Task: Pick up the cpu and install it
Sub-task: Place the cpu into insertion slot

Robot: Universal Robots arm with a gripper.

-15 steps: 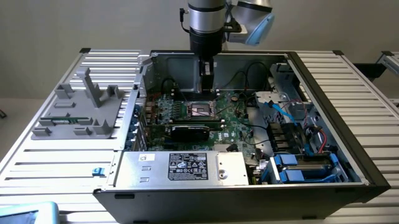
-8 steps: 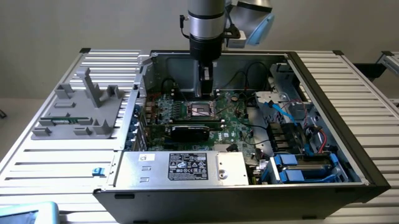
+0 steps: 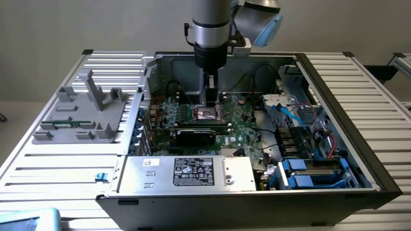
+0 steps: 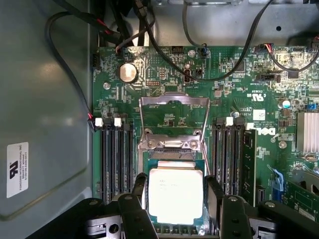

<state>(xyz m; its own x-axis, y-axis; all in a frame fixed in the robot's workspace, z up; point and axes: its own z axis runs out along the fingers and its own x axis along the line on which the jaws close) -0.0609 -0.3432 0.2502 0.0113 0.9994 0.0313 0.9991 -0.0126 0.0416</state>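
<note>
The cpu (image 4: pixel 175 196) is pinched at two opposite edges by the jaws of the gripper (image 4: pixel 177 191). Its near edge is in view, but whether it is seated cannot be told. Just beyond the cpu, the raised load plate (image 4: pixel 172 144) is seen against the motherboard (image 4: pixel 149 74).
</note>
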